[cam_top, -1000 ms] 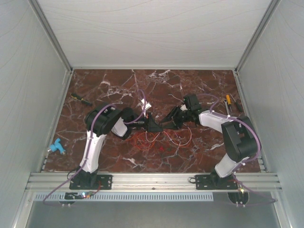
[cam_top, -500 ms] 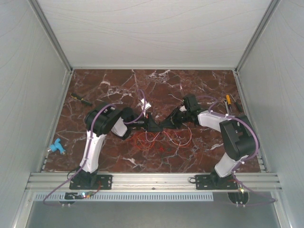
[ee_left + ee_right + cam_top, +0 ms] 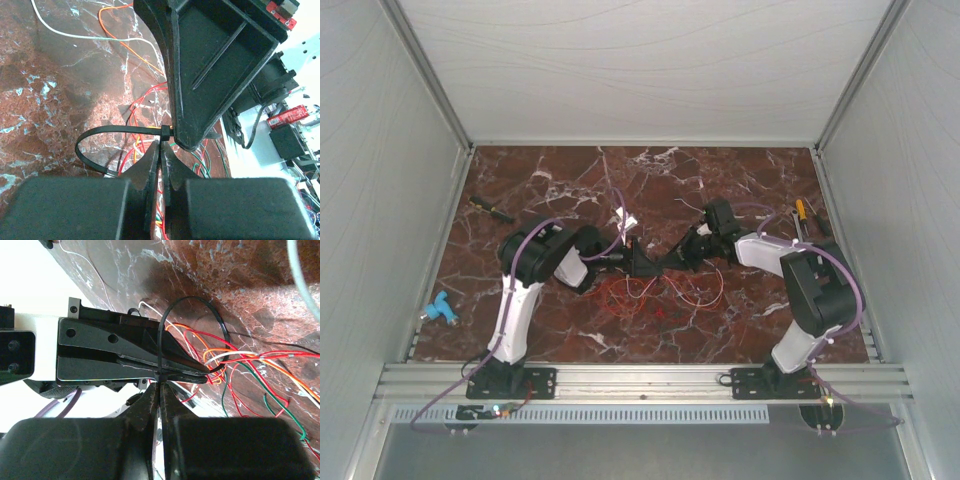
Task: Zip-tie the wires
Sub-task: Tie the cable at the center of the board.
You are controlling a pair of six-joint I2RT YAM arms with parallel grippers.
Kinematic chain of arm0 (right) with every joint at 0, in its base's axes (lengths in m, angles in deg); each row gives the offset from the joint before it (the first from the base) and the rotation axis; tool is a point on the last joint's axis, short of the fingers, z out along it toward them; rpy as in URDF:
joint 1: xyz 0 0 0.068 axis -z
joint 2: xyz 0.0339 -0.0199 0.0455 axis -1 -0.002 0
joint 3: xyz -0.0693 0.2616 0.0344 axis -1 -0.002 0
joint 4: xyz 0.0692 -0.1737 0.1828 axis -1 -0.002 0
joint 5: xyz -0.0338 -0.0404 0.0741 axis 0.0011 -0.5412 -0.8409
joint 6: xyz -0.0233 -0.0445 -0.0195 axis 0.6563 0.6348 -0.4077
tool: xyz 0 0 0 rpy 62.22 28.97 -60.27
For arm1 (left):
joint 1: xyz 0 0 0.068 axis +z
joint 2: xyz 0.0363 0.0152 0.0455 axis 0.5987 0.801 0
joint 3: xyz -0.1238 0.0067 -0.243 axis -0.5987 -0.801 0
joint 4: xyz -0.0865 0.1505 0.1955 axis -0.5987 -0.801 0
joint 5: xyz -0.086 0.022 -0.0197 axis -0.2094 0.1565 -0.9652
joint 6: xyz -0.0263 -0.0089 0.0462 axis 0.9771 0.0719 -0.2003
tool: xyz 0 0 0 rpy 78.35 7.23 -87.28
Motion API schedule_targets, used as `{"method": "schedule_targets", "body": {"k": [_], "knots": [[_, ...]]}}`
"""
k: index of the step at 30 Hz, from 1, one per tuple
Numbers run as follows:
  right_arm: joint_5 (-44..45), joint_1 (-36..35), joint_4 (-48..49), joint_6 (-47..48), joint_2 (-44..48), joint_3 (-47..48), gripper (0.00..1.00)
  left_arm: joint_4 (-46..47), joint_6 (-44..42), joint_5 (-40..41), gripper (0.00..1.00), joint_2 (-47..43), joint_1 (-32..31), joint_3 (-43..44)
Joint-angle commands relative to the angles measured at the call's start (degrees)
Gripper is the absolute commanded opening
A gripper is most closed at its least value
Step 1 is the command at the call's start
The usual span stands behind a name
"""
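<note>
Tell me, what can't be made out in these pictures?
Top view: the thin black plastic zip tie is too small to see between the grippers.
Left wrist view: the black body of the right gripper hides the tie's tail beyond its head.
Right wrist view: the left gripper covers part of the loop, so whether all the hair-thin coloured wires sit inside is unclear.
</note>
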Motion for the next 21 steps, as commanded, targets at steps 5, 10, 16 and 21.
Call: {"method": "schedule_targets", "body": {"k": [5,10,16,21], "knots": [[0.59,-0.21,-2.94,1.75,0.0,1.35,0.0,5.73,-2.36,-0.31,0.0,0.64,0.03,0.68],[0.71,-0.24,-6.9,4.12,1.05,1.78,0.0,4.57,-3.57,0.24,0.16,-1.1,-0.01,-0.97],[-0.18,-0.04,-8.29,5.29,2.04,1.23,0.0,3.26,-4.6,0.64,0.35,-3.04,0.29,-2.51],[-0.51,0.06,-9.9,6.89,2.37,2.42,0.0,-1.69,-7.87,-0.38,0.42,-6.69,0.9,-3.92]]}}
